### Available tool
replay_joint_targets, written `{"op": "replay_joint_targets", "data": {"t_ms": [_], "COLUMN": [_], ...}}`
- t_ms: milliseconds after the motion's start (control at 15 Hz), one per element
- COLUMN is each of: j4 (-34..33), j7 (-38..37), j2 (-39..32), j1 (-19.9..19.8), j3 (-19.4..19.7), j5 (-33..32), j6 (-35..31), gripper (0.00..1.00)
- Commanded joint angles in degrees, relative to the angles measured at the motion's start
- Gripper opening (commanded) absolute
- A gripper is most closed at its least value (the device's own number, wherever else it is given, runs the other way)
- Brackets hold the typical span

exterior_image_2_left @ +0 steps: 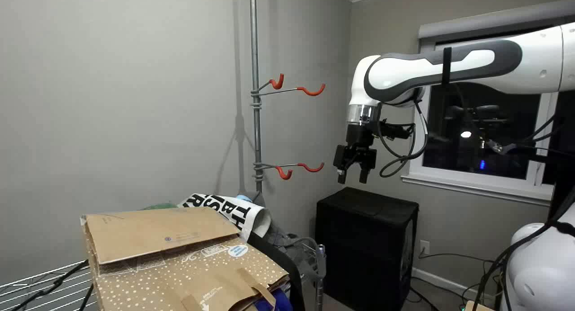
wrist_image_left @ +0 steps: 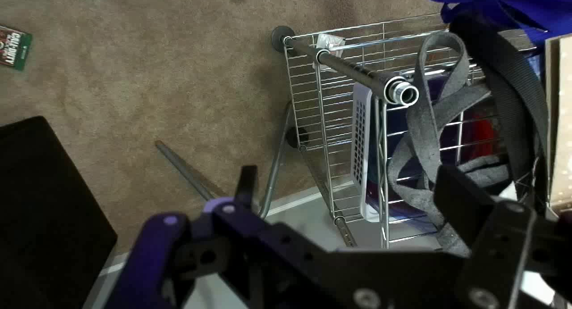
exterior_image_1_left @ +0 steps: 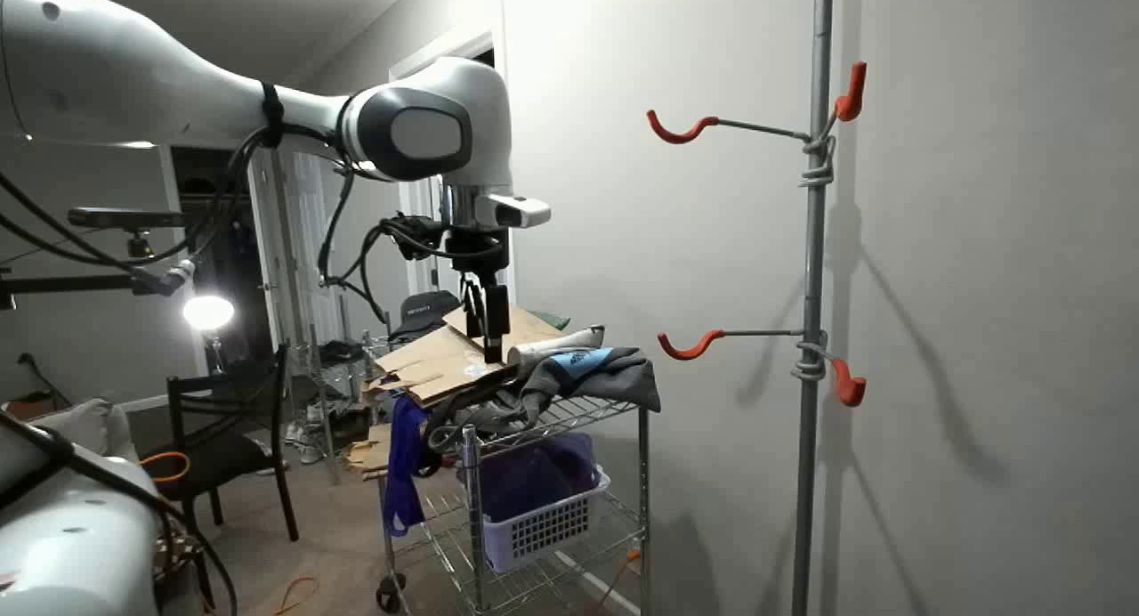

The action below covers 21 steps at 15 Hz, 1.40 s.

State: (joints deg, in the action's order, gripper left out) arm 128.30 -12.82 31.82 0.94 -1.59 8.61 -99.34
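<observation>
Wrist view: end effector (wrist_image_left: 353, 193), one, black, two-fingered; fingers (wrist_image_left: 246, 184) spread wide apart, only air between them. Below it and apart: counter (wrist_image_left: 353, 71), one, a chrome wire cart. Gray fabric strap (wrist_image_left: 424, 135), looped, lying across the counter's top shelf, partly hidden by one finger. Black webbing strap (wrist_image_left: 505, 68), beside the gray one. White plastic basket (wrist_image_left: 361, 139), perforated, on a lower shelf. Blue bag (wrist_image_left: 536, 10), at the upper right. Tan carpet (wrist_image_left: 156, 77), bearing a small printed case (wrist_image_left: 15, 48), red and green.

Both exterior views: white Panda arm (exterior_image_2_left: 397, 70), carrying the end effector, which points downward. Metal pole (exterior_image_2_left: 254, 135), upright, before a gray wall (exterior_image_2_left: 134, 99), fitted with four red-orange hooks (exterior_image_2_left: 310, 169). In an exterior view the end effector appears just beside the lower hooks and above a black box-shaped cabinet (exterior_image_2_left: 359, 252); depth between them cannot be told.

Counter contents: brown paper bag (exterior_image_2_left: 193, 275), white-dotted; white roll (exterior_image_2_left: 238, 210), printed with black capital letters; gray cloth (exterior_image_1_left: 614, 385), crumpled, with a light-blue patch (exterior_image_1_left: 578, 360).

Background, in an exterior view: black cap (exterior_image_1_left: 427, 313), behind the paper bag; lit lamp (exterior_image_1_left: 209, 312); black chair (exterior_image_1_left: 209, 460).
</observation>
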Motion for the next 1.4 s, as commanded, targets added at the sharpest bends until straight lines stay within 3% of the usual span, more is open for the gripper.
{"op": "replay_joint_targets", "data": {"t_ms": [0,867,1067,1333], "j4": [-0.13,-0.82,-3.80,-8.96], "j7": [0.29,0.44,0.16,-1.83], "j2": [-0.04,-0.20,1.03,1.55], "j1": [-0.71,-0.49,1.22,6.60], "j3": [-0.52,-0.99,-5.62,-15.30], "j5": [0.28,-0.22,-3.88,-5.59], "j6": [0.16,0.30,1.25,5.38], "gripper": [1.00,1.00,1.00,1.00]}}
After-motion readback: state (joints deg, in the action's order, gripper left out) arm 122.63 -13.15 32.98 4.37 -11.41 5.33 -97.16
